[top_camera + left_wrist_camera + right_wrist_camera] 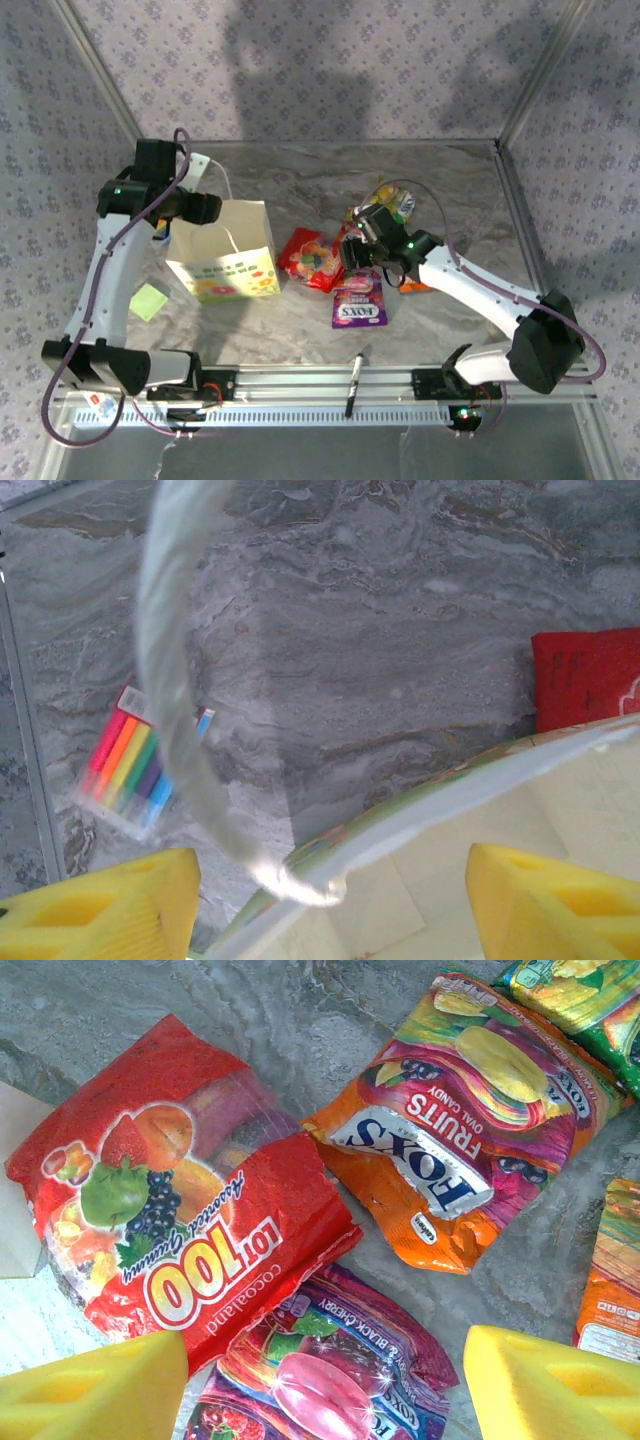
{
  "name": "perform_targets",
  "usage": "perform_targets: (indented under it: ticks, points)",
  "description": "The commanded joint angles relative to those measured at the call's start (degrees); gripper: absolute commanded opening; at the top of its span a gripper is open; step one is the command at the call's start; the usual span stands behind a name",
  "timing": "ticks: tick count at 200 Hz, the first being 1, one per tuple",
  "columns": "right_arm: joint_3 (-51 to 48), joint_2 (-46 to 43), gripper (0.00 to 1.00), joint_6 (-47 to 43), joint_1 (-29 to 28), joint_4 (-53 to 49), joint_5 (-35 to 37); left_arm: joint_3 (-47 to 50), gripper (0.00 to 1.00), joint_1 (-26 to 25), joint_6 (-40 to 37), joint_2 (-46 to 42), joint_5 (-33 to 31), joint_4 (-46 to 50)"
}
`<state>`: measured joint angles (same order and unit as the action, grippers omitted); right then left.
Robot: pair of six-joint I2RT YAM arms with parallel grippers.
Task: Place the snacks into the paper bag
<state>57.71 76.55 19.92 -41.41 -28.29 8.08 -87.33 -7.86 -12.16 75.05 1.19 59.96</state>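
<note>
The grey marble table (300, 180) carries everything. The paper bag (240, 272) stands upright at the left, mouth open, its flower-printed face towards the near edge. The left gripper (330, 915) hangs over the bag's far rim, spread wide. Its yellow pads (120, 905) sit either side of that rim, and a white handle (165, 680) loops up between them. I cannot tell whether a pad touches the paper.

The right gripper (320, 1400) is also spread wide and holds nothing. It hovers right of the bag, directly above the packets, which all lie flat on the table outside the bag. The red packet (170, 1230) lies just right of the bag, and its near edge overlaps the purple packet (330, 1380). The orange-pink FOXS packet (450, 1150) lies just beyond the red one, on its right. The yellow-green packet (580, 1000) is furthest away, at the right. An orange packet (610, 1270) lies right of the purple one.

A white pen (355, 385) rests on the rail at the near edge. A marker pack (140, 765) lies on the table left of the bag, near its far corner. A green note (148, 301) lies nearer, at the left.
</note>
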Motion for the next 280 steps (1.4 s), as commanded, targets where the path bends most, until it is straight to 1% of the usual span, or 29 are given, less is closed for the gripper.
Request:
perform_targets:
  ticks: [1,17,41,49,57,73,89,136,160,200,215,221,280]
  points:
    - [1.7,0.1,0.76,-0.4,-0.4,-1.5,1.4,1.0,0.69,0.2,-2.7,0.4,2.6,-3.1]
    - [1.9,0.2,0.76,-0.4,-0.4,-1.8,1.3,1.4,0.67,0.2,-3.4,-0.2,4.8,-3.8]
    - [2.0,0.0,0.76,-0.4,-0.3,-1.9,1.8,2.2,0.64,0.2,-4.1,-0.8,6.5,-4.7]
    - [2.0,0.1,0.76,-0.4,-0.4,-1.9,1.9,2.6,0.61,0.2,-4.5,-1.0,7.3,-4.8]
    - [1.9,0.0,0.76,-0.4,-0.4,-1.8,1.7,2.8,0.55,0.2,-4.9,-1.0,8.3,-4.7]
    - [1.8,0.1,0.76,-0.4,-0.5,-1.9,1.5,3.0,0.50,0.2,-5.2,-0.6,8.8,-3.7]
    - [1.7,-0.1,0.75,-0.4,-0.5,-2.0,1.5,3.2,0.47,0.2,-5.3,-0.6,8.2,-3.1]
    - [1.7,-0.5,0.76,-0.8,-0.4,-2.2,1.4,4.5,0.44,0.3,-5.6,-3.3,8.1,-3.6]
    - [1.6,-0.5,0.76,-0.8,-0.4,-2.2,1.3,4.4,0.38,0.3,-6.0,-3.2,7.8,-2.6]
    - [1.2,-1.1,0.76,-0.4,-0.6,-2.2,1.1,5.4,0.26,0.3,-6.5,-2.9,6.6,-3.8]
    - [1.0,-1.5,0.76,-0.4,-0.7,-2.4,1.4,5.1,0.17,0.3,-6.8,-2.2,6.0,-3.8]
    - [1.0,-1.6,0.76,-0.3,-0.7,-2.4,1.5,5.0,0.14,0.3,-6.8,-1.9,5.8,-3.6]
    - [0.8,-2.3,0.76,-0.4,-0.5,-2.7,1.9,2.8,0.06,0.2,-4.7,-2.1,2.8,-4.6]
